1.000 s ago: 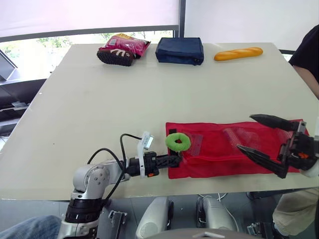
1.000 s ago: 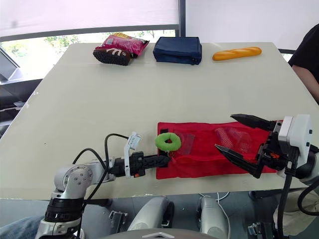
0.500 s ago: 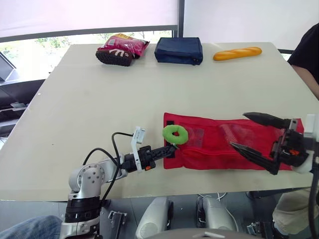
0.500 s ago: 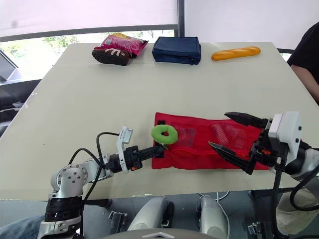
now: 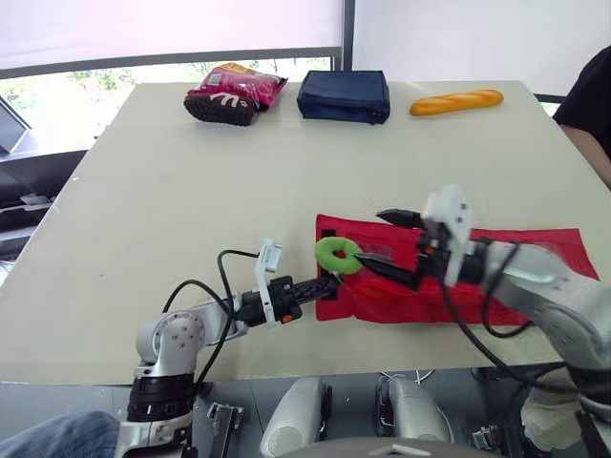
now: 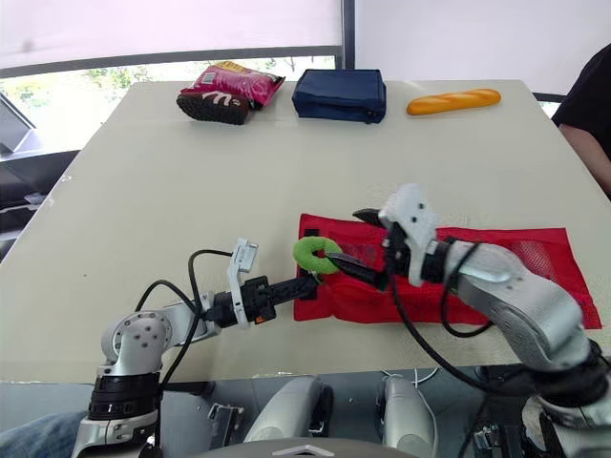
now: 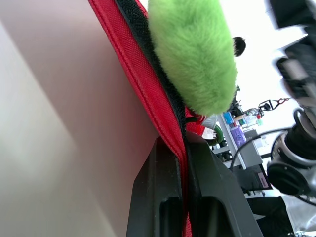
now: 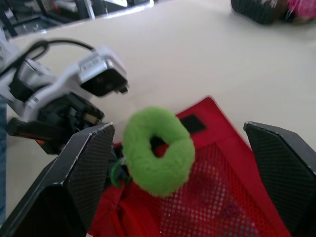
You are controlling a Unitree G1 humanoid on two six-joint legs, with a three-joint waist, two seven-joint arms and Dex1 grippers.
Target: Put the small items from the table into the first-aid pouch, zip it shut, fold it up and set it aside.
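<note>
Right end effector (image 6: pixel 345 235) splayed by fuzzy ring (image 6: pixel 316 254) on mesh pouch (image 6: pixel 537 248)

Head pair downward, wrists close on pouch (image 8: pixel 212 197)

Pale table (image 5: pixel 191 181), bright, perhaps blind-shaded window (image 5: pixel 95 78)

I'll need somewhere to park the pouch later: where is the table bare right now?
Bare: the wide middle of the table between the far row (snack bag, navy case, bread) and the red pouch, plus the left side. Crowded: the pouch's left end, where left gripper and right gripper meet at the green ring.
</note>
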